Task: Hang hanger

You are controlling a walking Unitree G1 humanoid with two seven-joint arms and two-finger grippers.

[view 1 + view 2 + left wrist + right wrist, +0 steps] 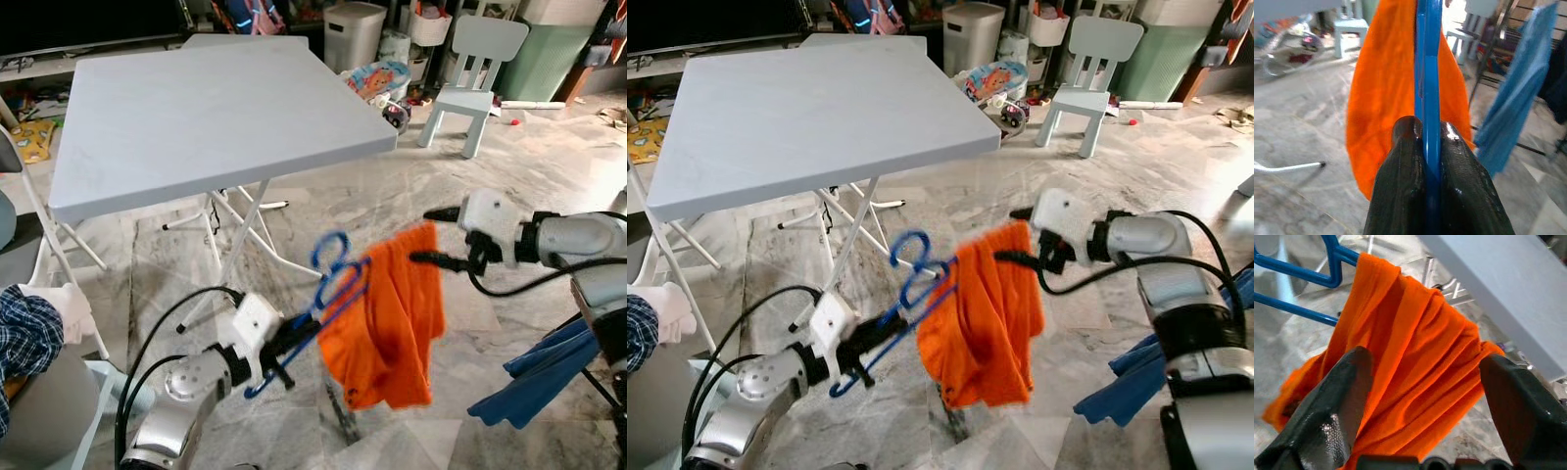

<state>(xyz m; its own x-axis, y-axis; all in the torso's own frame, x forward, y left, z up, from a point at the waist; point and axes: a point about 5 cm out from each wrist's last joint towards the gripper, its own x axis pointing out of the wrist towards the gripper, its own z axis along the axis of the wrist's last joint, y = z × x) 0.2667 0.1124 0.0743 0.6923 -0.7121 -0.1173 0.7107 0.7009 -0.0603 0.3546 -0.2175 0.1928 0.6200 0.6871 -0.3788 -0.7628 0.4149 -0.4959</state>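
Left gripper (pixel 284 345) clamps tight on the blue hanger (pixel 331 284), which carries an orange garment (pixel 392 323) in mid-air over the marble floor (pixel 392 211), below the grey folding counter's (pixel 196 108) near edge. Right gripper (pixel 436 237) spread wide, fingers either side of the garment's top fold. The left wrist view catches blue cloth (pixel 1520 83) hanging on a rack beyond the garment.

My left gripper (pixel 284 352) holds the hanger (pixel 328 284) – cloth (pixel 392 323) draped on it, my right gripper (pixel 436 235) beside – table (pixel 206 117) behind.
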